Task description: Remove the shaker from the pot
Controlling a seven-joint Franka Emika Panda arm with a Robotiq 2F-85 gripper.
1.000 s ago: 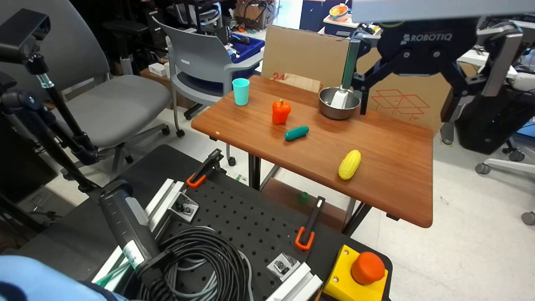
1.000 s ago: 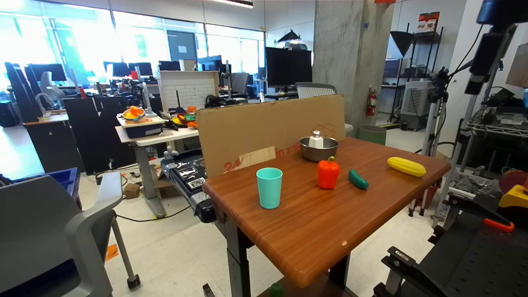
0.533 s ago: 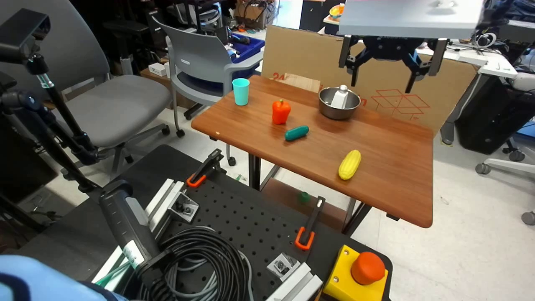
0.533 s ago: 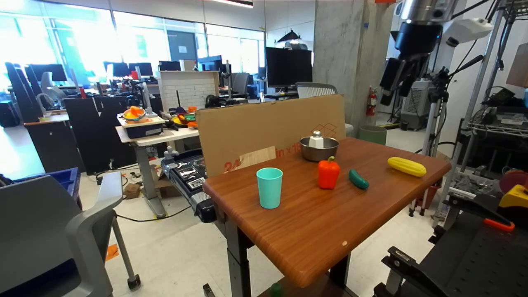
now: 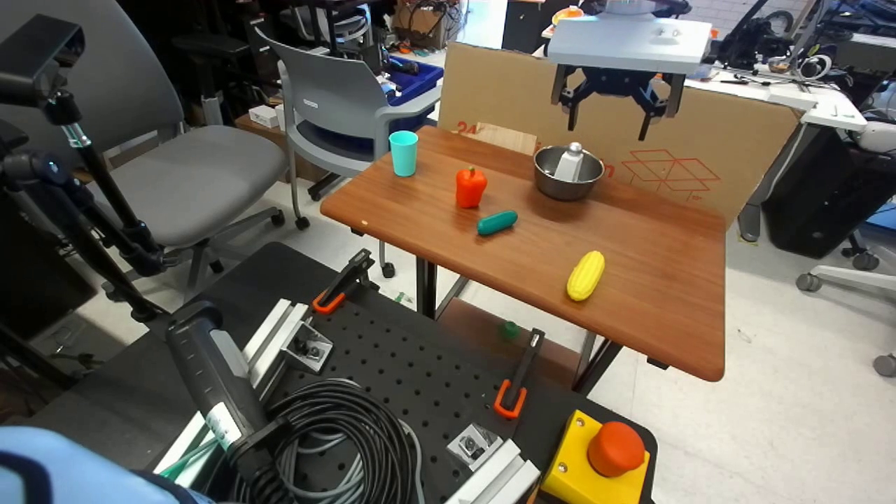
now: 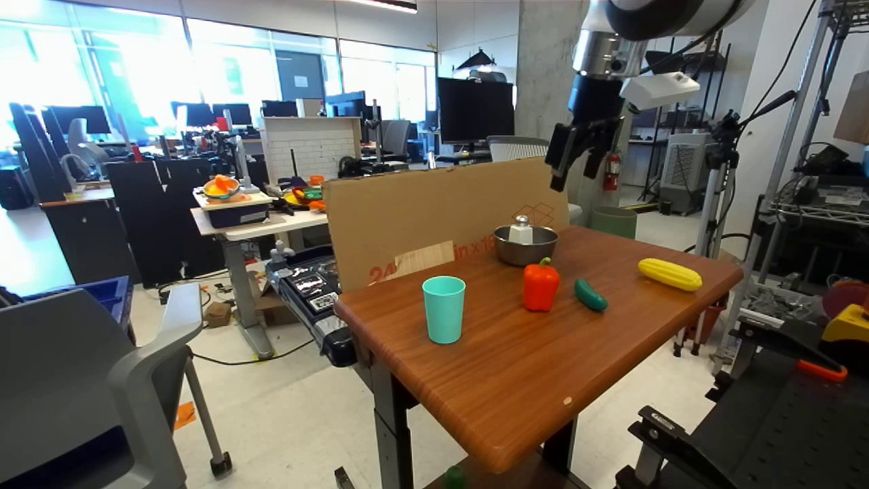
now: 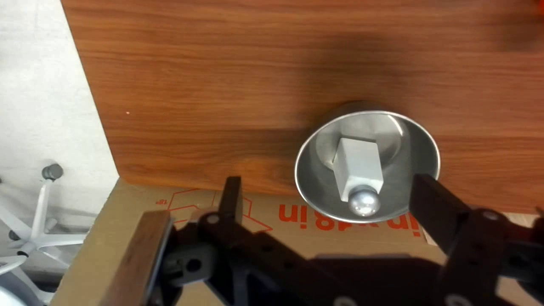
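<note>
Wrist view gives us the shaker [image 7: 359,165], sitting right inside the metal pot [image 7: 316,178] on the table [image 7: 204,76]! Up higher hangs the gripper [image 5: 607,133], in both exterior views, its fingers spread wide apart.

A pale-grey shaker [image 7: 358,170] is standing inside the pot [image 7: 315,180], beneath which a table [image 7: 204,80] is showing. The gripper [image 7: 328,183] is holding its fingers apart, one hiding part of the pot's rim.
</note>
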